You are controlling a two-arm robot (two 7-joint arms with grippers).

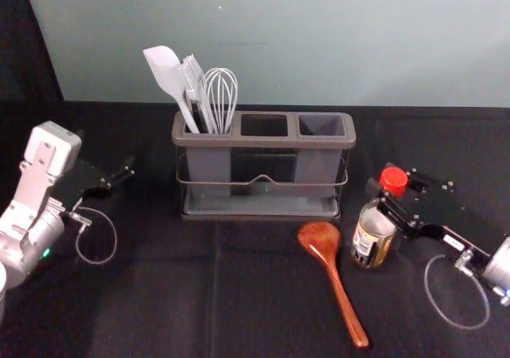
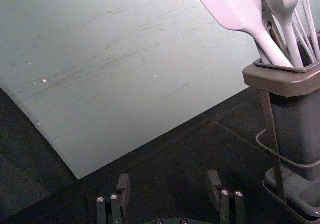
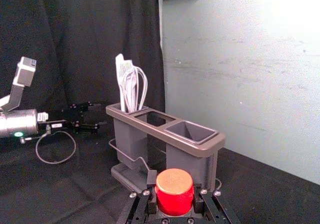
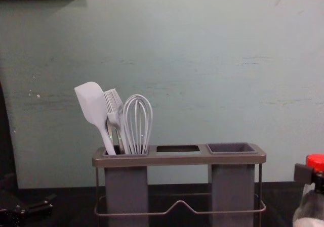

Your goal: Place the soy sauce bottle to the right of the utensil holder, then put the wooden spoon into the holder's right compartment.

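With the head view read as a clock face centred on the utensil holder (image 1: pixel 264 207), the soy sauce bottle (image 1: pixel 373 232) is seen at four o'clock, near the holder's front corner. Its neck, just under the red cap (image 1: pixel 394 180), is pinched by the right claw (image 1: pixel 382 199), which is reached in from the three o'clock side. In the right wrist view, the cap is framed closely between the two fingers. Whether the bottle's base is touching the tabletop (image 1: pixel 159 310) cannot be told.

The wooden spoon (image 1: pixel 320 241) is laid on the dark cloth (image 1: pixel 263 318) at five o'clock from the holder, its bowl pointed toward eleven and its handle toward five. The bottle is found at three o'clock from the bowl, just beside it.

The left claw (image 1: pixel 119 178) is held at nine o'clock, well apart from the holder, with its fingers spread and nothing gripped.

In the holder's left compartment, a spatula (image 1: pixel 166 72), a brush (image 1: pixel 193 80) and a whisk (image 1: pixel 221 93) are stood, the spatula being tilted toward eleven. A pale wall (image 1: pixel 358 39) is seen behind, at twelve.
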